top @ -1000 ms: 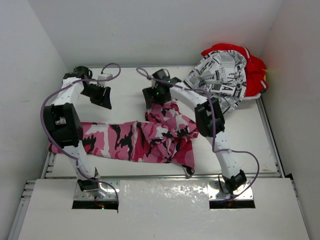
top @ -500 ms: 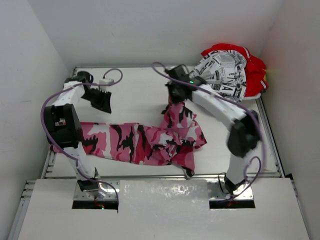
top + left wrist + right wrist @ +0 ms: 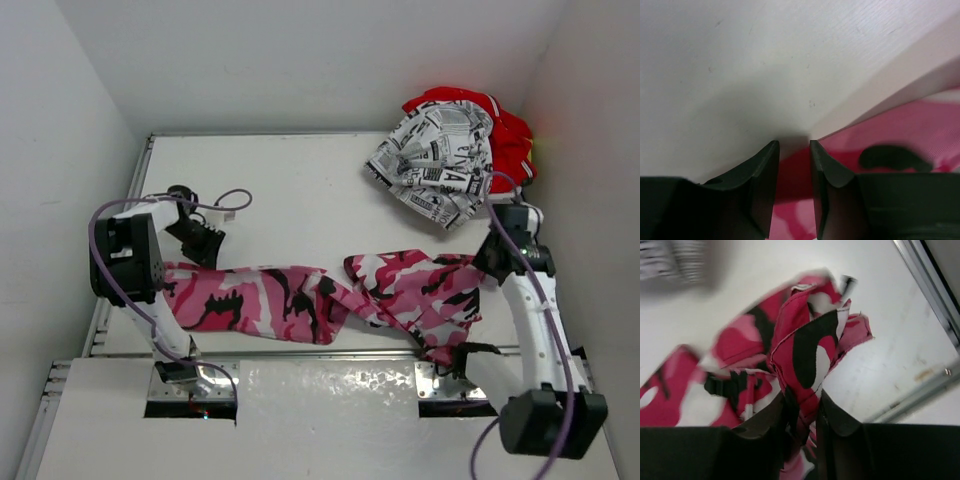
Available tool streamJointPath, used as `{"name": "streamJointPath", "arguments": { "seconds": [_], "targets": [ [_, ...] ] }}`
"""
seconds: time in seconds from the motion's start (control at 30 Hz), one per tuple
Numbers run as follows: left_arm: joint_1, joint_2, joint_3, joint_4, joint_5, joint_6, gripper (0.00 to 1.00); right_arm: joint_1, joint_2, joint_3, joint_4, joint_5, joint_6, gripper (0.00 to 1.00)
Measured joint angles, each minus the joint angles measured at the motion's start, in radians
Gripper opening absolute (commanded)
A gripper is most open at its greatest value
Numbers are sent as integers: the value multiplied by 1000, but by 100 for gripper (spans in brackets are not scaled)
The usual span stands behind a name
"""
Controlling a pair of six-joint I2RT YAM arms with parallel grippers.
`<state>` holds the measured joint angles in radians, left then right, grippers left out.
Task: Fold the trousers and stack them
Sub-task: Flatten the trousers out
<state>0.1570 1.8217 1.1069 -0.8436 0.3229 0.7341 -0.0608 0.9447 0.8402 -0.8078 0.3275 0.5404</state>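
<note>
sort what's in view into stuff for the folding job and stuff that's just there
For the job:
camouflage trousers
newsprint trousers
red trousers

Just there:
table
metal rail

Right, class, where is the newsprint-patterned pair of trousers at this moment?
In the top view, the newsprint-patterned trousers lie bunched at the far right corner of the table, partly over the red trousers and beyond the camouflage pair.

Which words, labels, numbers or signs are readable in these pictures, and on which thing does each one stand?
White cloth trousers with black newsprint pattern: printed lettering, too small and blurred to read.
Pink, white, black and crimson camouflage trousers: no text.
Plain red trousers: no text visible.
</note>
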Motion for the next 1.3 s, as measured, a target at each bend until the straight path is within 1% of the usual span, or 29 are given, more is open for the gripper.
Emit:
{"name": "streamJointPath", "arguments": {
  "seconds": [0.03, 0.07, 0.1, 0.13, 0.17, 0.2, 0.27, 0.3, 0.4, 0.47, 0.57, 0.63, 0.67, 0.73, 0.77, 0.8, 0.87, 0.97, 1.1, 1.2, 1.23, 1.27, 1.3],
  "targets": [
    [0, -11, -13, 12, -12, 5, 29, -72, 11, -18, -2, -8, -2, 30],
    [0, -23, -28, 25, -22, 11, 28, -145, 21, -34, -2, -25, -6, 31],
    [0, -36, -43, 37, -32, 18, 25, -216, 29, -49, -2, -45, -12, 32],
    [0, -52, -62, 53, -49, 31, 23, -277, 33, -58, -2, -65, -16, 41],
    [0, -64, -77, 56, -54, 35, 20, -327, 34, -63, -4, -84, -19, 49],
    [0, -76, -93, 65, -60, 48, 12, -357, 36, -62, -6, -97, -28, 53],
    [0, -99, -121, 66, -65, 76, 6, -372, 42, -45, -7, -126, -57, 57],
    [0, -106, -129, 57, -63, 92, 0, -368, 47, -29, -9, -144, -74, 58],
    [3, -109, -129, 5, -43, 129, 0, -318, 65, 63, -14, -148, -122, 59],
    [13, -109, -106, -51, -27, 149, 0, -246, 63, 126, 4, -131, -154, 59],
    [52, -109, -35, -122, -15, 177, 0, -77, 56, 177, 52, -125, -203, 61],
    [97, -114, 19, -146, -22, 193, 0, 76, 69, 186, 82, -121, -225, 65],
    [114, -119, 38, -152, -29, 200, 0, 186, 96, 187, 103, -128, -242, 67],
    [146, -135, 64, -158, -53, 211, 0, 360, 180, 196, 129, -130, -278, 73],
    [158, -144, 71, -164, -66, 214, 3, 435, 241, 214, 135, -136, -300, 76],
    [162, -151, 74, -168, -76, 216, 4, 501, 316, 243, 131, -142, -328, 79],
    [163, -161, 79, -183, -84, 216, 6, 599, 485, 315, 132, -165, -380, 81],
    [163, -162, 83, -199, -84, 214, 7, 673, 686, 418, 106, -185, -440, 81],
    [163, -162, 83, -211, -83, 211, 7, 684, 855, 514, 39, -174, -494, 78],
    [163, -163, 83, -217, -83, 210, 7, 684, 936, 554, -13, -142, -532, 68],
    [163, -164, 85, -219, -83, 210, 7, 684, 954, 561, -30, -129, -541, 63],
    [163, -164, 86, -220, -83, 209, 7, 684, 972, 570, -52, -113, -550, 50],
    [163, -164, 89, -222, -82, 207, 7, 684, 989, 579, -71, -98, -564, 43]
  ]
}}
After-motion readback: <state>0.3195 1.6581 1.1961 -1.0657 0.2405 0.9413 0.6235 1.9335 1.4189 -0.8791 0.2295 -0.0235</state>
